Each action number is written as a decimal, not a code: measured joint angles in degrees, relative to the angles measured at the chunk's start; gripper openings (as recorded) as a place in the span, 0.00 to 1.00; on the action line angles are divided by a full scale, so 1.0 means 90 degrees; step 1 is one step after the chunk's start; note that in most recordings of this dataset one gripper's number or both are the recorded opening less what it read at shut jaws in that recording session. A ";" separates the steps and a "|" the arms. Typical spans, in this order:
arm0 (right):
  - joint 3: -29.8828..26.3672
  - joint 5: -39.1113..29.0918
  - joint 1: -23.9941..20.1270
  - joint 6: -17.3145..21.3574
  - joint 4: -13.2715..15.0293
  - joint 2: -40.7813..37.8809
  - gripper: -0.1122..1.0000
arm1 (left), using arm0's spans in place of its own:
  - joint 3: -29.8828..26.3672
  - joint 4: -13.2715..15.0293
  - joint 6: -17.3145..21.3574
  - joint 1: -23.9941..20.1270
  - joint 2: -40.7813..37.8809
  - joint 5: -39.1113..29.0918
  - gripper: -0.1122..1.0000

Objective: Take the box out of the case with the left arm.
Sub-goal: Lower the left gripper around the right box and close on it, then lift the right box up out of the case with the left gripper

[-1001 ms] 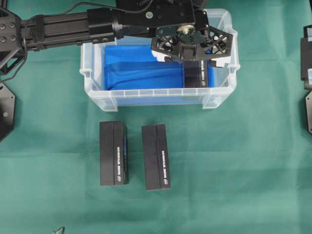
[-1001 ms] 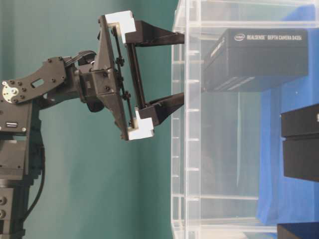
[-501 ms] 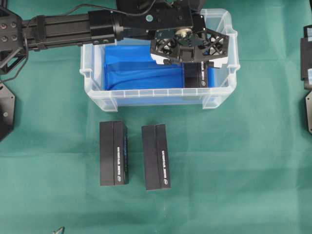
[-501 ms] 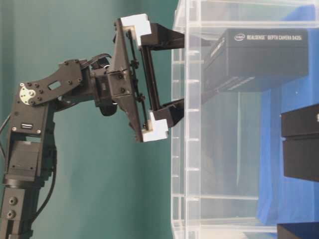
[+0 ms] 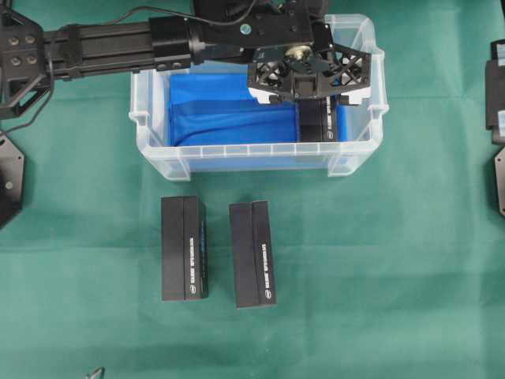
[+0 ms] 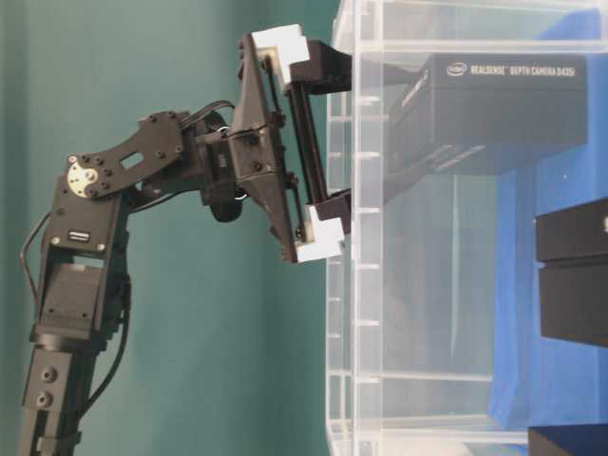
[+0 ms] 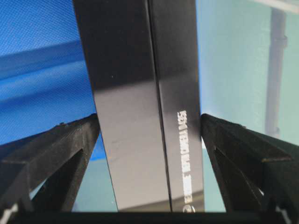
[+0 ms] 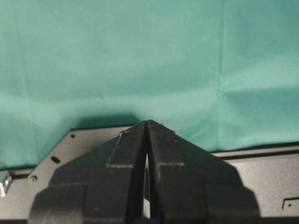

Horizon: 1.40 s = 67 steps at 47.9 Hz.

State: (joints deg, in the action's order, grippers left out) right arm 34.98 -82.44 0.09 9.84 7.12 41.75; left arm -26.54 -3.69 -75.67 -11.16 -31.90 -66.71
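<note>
On the green cloth point(image 5: 410, 260) two black boxes point(image 5: 184, 249) and point(image 5: 252, 254) lie at six o'clock of the case point(image 5: 158, 154), while the left gripper point(image 7: 149, 128), jaws wide open, straddles the box point(image 7: 145, 102) at three o'clock inside; the right gripper point(image 8: 147, 123) sits closed.

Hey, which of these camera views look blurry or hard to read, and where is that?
Left wrist view: the box runs down the middle of the frame, its white print soft, the left gripper fingers dark silhouettes. Table-level view: the case wall hazes what lies behind it. Right wrist view: the right gripper looms dark. Overhead view: sharp, evenly lit.
</note>
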 measured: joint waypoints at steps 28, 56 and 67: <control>0.0020 0.0010 0.0000 0.0000 0.0000 0.0000 0.10 | 0.0381 0.0010 0.0000 -0.0049 -0.0127 0.0313 0.89; 0.0020 0.0020 0.0010 0.0010 0.0000 0.0000 0.10 | 0.0391 0.0020 -0.0449 0.0039 -0.0127 0.0293 0.66; 0.0020 0.0020 0.0010 0.0039 0.0000 0.0000 0.10 | 0.0391 0.0029 -0.0479 0.0059 -0.0107 0.0283 0.66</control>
State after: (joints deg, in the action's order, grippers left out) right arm 35.16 -82.27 0.18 10.20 7.12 41.75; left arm -23.03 -3.43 -79.98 -10.63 -32.87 -64.16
